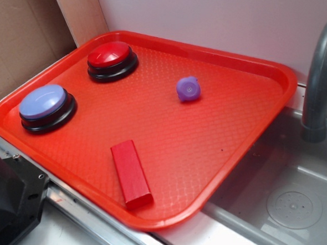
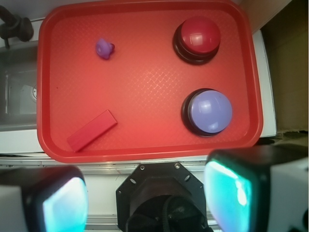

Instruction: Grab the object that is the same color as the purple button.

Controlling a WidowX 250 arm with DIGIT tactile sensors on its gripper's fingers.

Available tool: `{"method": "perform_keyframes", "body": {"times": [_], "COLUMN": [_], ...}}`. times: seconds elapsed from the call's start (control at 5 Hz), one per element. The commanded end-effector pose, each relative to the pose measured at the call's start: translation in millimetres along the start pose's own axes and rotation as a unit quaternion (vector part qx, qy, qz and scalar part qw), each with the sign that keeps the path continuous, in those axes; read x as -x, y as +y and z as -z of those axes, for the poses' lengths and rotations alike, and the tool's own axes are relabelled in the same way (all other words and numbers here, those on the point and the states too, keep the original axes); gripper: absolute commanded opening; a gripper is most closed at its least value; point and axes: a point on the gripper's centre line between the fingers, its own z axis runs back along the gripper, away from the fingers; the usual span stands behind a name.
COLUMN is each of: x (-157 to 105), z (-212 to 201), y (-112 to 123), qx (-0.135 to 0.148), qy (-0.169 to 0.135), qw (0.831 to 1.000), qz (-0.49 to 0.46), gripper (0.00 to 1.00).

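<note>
Red tray (image 1: 252,128) fills the exterior view, the small purple piece (image 1: 188,89) right of centre, well apart from the purple button (image 1: 46,107) at left. From the wrist view, the gripper (image 2: 145,193) hangs wide open and empty, the piece (image 2: 104,49) far-left

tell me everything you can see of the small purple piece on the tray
The small purple piece is a rounded, glossy, plastic-looking lump, the same lavender as the purple button but much smaller. Its face has a circular dimple, and the wrist view shows a short stub on one side. It lies alone on the red tray, touching only the tray floor, apart from both buttons and the red block. Nothing grips it.
</note>
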Motion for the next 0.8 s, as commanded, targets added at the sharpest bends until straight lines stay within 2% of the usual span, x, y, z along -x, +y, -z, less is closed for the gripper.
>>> {"method": "perform_keyframes", "body": {"times": [0.0, 0.2, 0.4, 0.6], "x": [0, -44, -84, -133], "z": [0, 44, 78, 97], "y": [0, -46, -100, -120], "qx": [0.000, 0.028, 0.023, -0.049], "qy": [0.000, 0.026, -0.015, -0.034], "qw": [1.000, 0.996, 0.987, 0.984], "qz": [0.000, 0.080, 0.161, 0.170], "gripper": [1.00, 1.00, 1.00, 1.00]}}
